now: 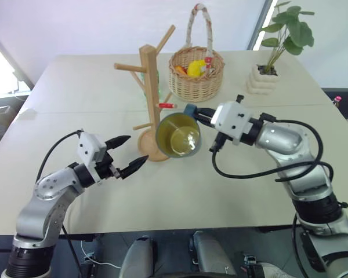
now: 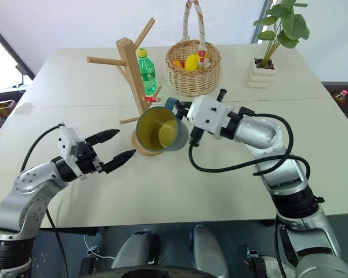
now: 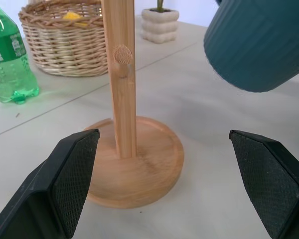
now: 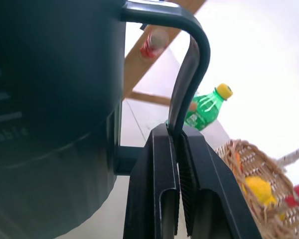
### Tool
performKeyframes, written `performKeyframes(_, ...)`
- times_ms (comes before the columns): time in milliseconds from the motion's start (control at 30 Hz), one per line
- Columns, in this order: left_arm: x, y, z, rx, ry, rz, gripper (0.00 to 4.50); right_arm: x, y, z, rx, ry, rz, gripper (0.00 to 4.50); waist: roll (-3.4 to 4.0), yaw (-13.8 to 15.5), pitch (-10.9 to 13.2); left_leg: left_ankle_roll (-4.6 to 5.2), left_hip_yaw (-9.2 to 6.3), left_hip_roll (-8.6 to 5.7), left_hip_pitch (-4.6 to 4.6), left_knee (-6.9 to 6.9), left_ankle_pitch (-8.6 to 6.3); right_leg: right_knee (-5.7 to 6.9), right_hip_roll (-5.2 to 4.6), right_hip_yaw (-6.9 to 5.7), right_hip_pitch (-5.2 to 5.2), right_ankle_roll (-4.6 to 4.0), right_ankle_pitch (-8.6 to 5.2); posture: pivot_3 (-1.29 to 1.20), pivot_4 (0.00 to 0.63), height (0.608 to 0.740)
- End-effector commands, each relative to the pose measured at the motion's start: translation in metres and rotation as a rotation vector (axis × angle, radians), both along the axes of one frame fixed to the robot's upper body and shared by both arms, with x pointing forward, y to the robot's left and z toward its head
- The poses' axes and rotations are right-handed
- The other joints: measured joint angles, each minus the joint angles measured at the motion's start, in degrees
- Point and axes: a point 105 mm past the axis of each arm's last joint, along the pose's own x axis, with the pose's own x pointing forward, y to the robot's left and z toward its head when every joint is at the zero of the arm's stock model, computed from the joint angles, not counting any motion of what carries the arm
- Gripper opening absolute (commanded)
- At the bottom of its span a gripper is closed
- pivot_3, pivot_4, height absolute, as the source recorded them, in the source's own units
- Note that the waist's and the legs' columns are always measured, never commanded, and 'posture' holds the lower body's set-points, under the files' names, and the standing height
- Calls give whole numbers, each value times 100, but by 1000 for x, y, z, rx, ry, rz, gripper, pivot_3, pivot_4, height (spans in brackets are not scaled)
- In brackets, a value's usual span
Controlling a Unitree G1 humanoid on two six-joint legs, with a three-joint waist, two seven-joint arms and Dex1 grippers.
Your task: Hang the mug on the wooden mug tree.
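Observation:
My right gripper (image 1: 198, 114) is shut on the loop handle of the dark teal mug (image 1: 178, 135), which hangs in the air on its side with its yellow-olive inside facing me. In the right wrist view the handle (image 4: 192, 55) is pinched between the two fingers. The mug hovers just right of the wooden mug tree (image 1: 150, 87), in front of its red-tipped peg (image 1: 166, 106). My left gripper (image 1: 130, 153) stands open and empty, left of the tree's round base (image 3: 139, 169), pointing at it.
A wicker basket (image 1: 196, 72) with fruit stands behind the tree. A green bottle (image 2: 146, 70) sits behind the post. A potted plant (image 1: 268, 74) stands at the back right. The table (image 1: 75, 92) has bare room at the left and front.

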Motion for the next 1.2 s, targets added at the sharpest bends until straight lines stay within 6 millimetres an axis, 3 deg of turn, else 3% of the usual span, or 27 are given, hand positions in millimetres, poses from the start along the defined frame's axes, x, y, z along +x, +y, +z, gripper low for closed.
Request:
performKeyframes(33,-8,2,23,-60,-44,-31,4500,2,8,15,13,-64,-7,100,0,2,0,0,0,0,-1,0,0,-1,0,0,0,0,0,0,150,740)
performKeyframes(367,-14,2,34,-77,-30,-71,4500,22,22,21,7,-81,-58,100,0,-3,0,0,1,-1,-2,0,0,-1,-1,0,-3,0,0,0,150,740)
performKeyframes(667,-12,-3,36,-78,-40,-77,4500,27,33,5,-16,-26,-39,100,1,-4,0,-1,1,-1,-4,-1,0,0,-1,0,-6,-1,0,0,150,740)
performKeyframes(800,-12,-3,35,-78,-41,-73,4500,23,34,10,-12,-48,-28,1342,0,-6,0,-1,1,-1,-4,-2,0,0,-1,0,-7,-1,0,0,150,740)
performKeyframes(867,-12,-3,35,-78,-41,-70,4500,21,32,15,-8,-69,-26,2348,0,-7,0,-1,1,-1,-4,-2,0,0,-1,0,-7,-1,0,0,150,740)
performKeyframes(1033,-9,5,31,-86,-25,-32,4500,3,8,30,27,-73,11,2348,0,19,0,-1,-1,-1,-6,-3,0,-2,-2,-1,-7,-1,0,0,150,740)
performKeyframes(1167,-3,21,19,-114,18,49,4500,-2,-34,24,103,20,-37,2348,-2,16,-1,0,1,-3,-6,-3,-1,-12,-7,0,2,0,0,0,150,740)
performKeyframes(1200,0,28,13,-122,40,93,4500,1,-52,18,191,84,-78,2348,-2,15,-1,0,1,-3,-5,-3,-1,-13,-7,0,4,0,0,0,150,740)
